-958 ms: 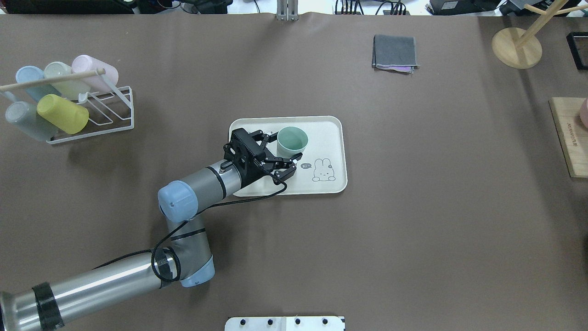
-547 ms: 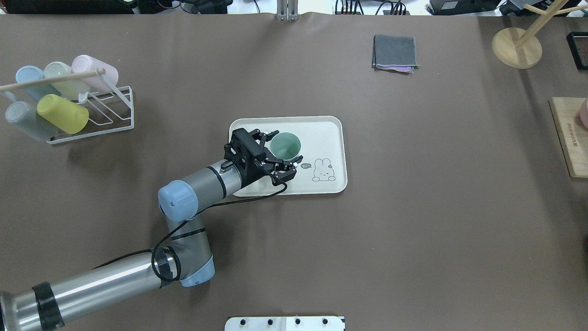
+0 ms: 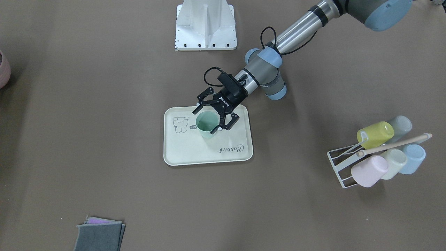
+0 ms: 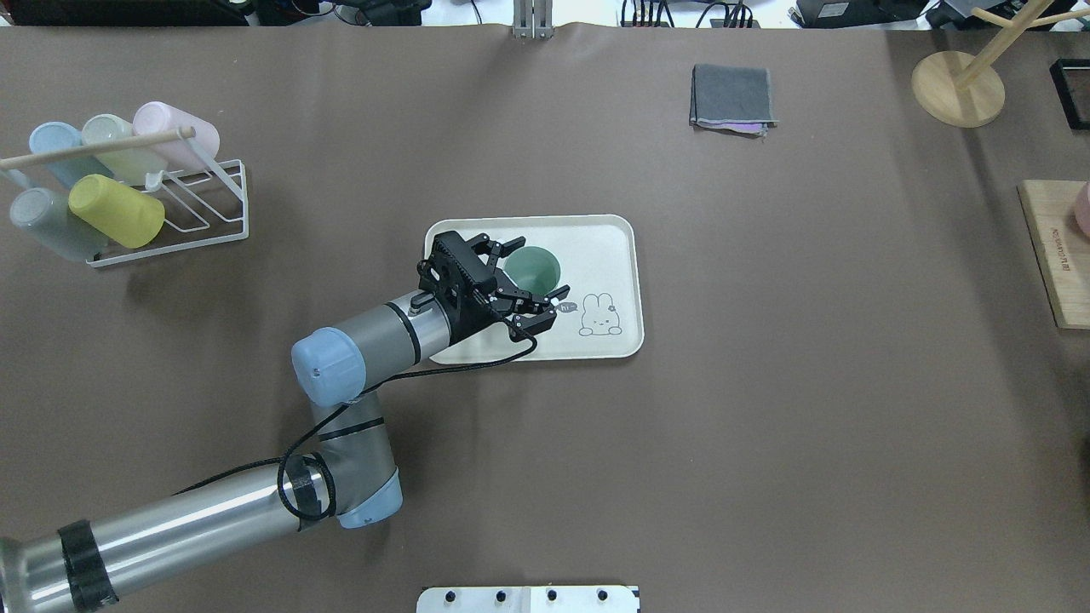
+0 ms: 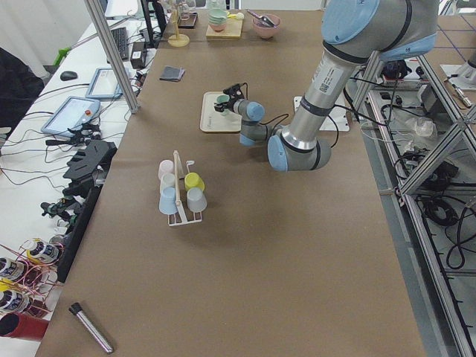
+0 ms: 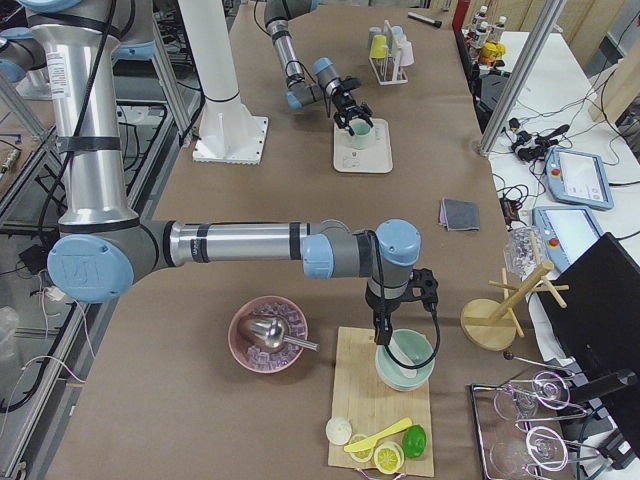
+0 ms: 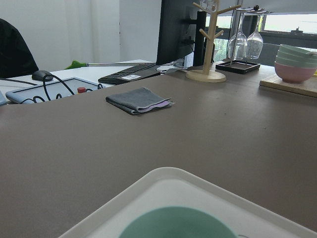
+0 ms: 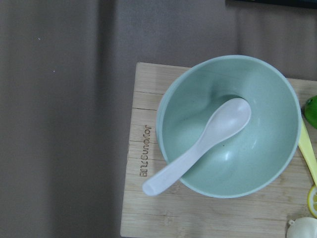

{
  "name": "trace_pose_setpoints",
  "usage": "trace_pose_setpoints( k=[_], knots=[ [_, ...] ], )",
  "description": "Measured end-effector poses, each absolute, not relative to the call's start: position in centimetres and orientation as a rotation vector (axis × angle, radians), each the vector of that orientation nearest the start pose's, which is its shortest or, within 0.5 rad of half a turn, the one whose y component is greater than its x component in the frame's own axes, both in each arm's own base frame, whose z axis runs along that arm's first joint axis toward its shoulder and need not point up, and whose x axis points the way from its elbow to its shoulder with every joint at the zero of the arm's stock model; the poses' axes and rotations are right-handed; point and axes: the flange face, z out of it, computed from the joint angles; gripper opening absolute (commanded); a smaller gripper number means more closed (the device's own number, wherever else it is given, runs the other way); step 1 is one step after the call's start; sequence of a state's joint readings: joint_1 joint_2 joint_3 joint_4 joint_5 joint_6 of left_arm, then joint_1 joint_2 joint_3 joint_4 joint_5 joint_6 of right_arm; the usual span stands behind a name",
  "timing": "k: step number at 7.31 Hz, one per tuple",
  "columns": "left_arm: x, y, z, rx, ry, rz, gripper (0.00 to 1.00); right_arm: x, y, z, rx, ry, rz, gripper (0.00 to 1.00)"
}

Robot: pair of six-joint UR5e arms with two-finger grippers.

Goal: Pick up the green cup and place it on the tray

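The left gripper [image 4: 535,272] holds its jaws spread wide, the green cup [image 3: 207,127] upright between them on the tray [image 4: 609,255]; a light, stiff, slick plastic tumbler, probably best pinched across its upper wall.

in the left wrist view the green cup [image 7: 177,224] and the tray [image 7: 163,181] are cut off at 6 o'clock. from overhead the left gripper [image 4: 540,271] hides the cup's wall at 8 o'clock, so contact is unclear. the right gripper [image 6: 388,338] is outside the overhead view.
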State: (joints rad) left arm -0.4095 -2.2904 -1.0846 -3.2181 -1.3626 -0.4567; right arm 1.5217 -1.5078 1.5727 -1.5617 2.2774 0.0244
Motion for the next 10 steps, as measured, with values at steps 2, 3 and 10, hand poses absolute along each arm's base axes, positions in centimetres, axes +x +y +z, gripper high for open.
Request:
trace_pose_setpoints(
  k=[2,3,10],
  knots=[
    [57.4,-44.4,23.5,1.454,1.278,0.253,0.99,4.2,-52.9,62.6,0.051,-0.709,-0.053,1.0],
    [55.5,-46.0,22.1,1.456,1.236,0.24,0.99,4.2,-52.9,62.6,0.051,-0.709,-0.054,1.0],
    [42.3,-52.3,14.1,1.02,0.657,0.285,0.99,3.6,-53.5,65.8,0.14,-0.708,-0.106,1.0]
  ],
)
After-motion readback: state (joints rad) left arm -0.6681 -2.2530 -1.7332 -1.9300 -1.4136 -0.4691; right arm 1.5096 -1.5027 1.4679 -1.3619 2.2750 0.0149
